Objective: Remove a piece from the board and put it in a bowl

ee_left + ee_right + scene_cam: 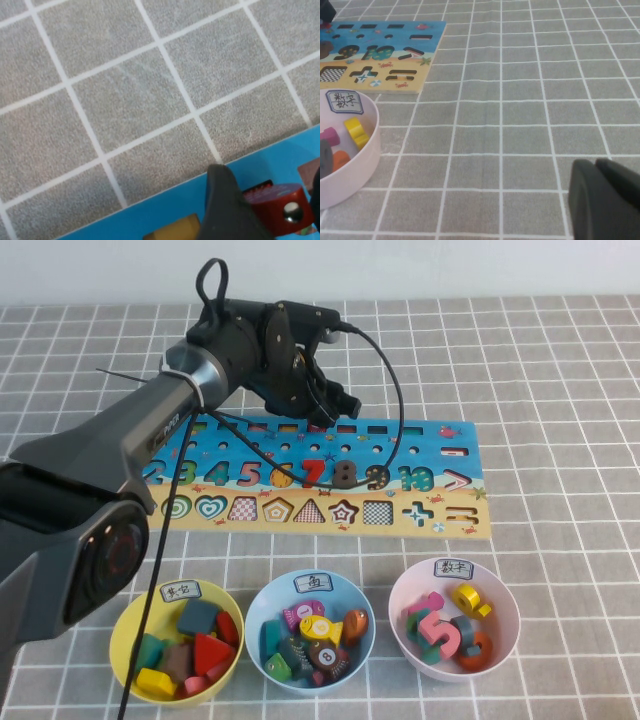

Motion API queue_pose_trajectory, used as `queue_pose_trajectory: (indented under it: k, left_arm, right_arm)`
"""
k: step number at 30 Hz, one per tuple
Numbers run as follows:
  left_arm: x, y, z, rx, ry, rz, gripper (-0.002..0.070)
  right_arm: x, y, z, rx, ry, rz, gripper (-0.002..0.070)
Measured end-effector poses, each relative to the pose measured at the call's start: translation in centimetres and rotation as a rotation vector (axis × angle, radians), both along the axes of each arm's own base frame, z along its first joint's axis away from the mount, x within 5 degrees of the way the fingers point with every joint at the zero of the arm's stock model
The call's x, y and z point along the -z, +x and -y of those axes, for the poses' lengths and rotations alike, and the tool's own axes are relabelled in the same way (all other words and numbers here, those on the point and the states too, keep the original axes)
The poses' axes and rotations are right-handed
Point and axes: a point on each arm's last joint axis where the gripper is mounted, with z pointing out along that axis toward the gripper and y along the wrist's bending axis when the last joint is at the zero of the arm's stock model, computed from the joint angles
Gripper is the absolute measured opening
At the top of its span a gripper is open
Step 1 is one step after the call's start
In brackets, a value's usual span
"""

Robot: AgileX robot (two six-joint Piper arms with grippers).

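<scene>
The board (pixel 440 455) lies across the middle of the table. My left gripper (pixel 335 408) is down at the board's far edge, above the numeral row. In the left wrist view its dark fingers (pixel 225 205) stand open on both sides of the small red piece (pixel 275 205), which has a pale round spot and sits just over a dark slot in the blue board (pixel 175 210). The piece is partly hidden by the gripper in the high view. The light blue bowl (pixel 262 605) stands in front of the board, holding several fish blocks. My right gripper (pixel 600 172) is shut and empty over bare table, out of the high view.
A yellow bowl (pixel 125 615) of shape blocks stands left of the blue one. A pink bowl (pixel 505 590) of numerals stands to its right and shows in the right wrist view (pixel 367 150). An empty slot with a yellow bottom (pixel 170 231) sits in the board beside the red piece.
</scene>
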Motion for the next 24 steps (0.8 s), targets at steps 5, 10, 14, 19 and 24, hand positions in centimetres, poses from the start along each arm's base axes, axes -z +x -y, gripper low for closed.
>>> queue_pose_trajectory:
  k: [5, 10, 14, 19, 24]
  left_arm:
    - [-0.05, 0.06, 0.03, -0.001, -0.004, 0.008, 0.0318]
    - [-0.10, 0.13, 0.06, -0.001, -0.008, 0.017, 0.0318]
    - [0.12, 0.15, 0.07, -0.022, -0.019, 0.005, 0.0318]
    - [0.72, 0.20, 0.09, -0.034, -0.021, -0.011, 0.0318]
    - [0.72, 0.20, 0.09, -0.034, -0.021, -0.011, 0.0318]
  right_arm:
    - [0.00, 0.00, 0.00, 0.000, 0.000, 0.000, -0.0017]
    - [0.00, 0.00, 0.00, 0.000, 0.000, 0.000, -0.0017]
    - [0.00, 0.00, 0.00, 0.000, 0.000, 0.000, -0.0017]
    - [0.00, 0.00, 0.00, 0.000, 0.000, 0.000, -0.0017]
    - [0.00, 0.00, 0.00, 0.000, 0.000, 0.000, -0.0017]
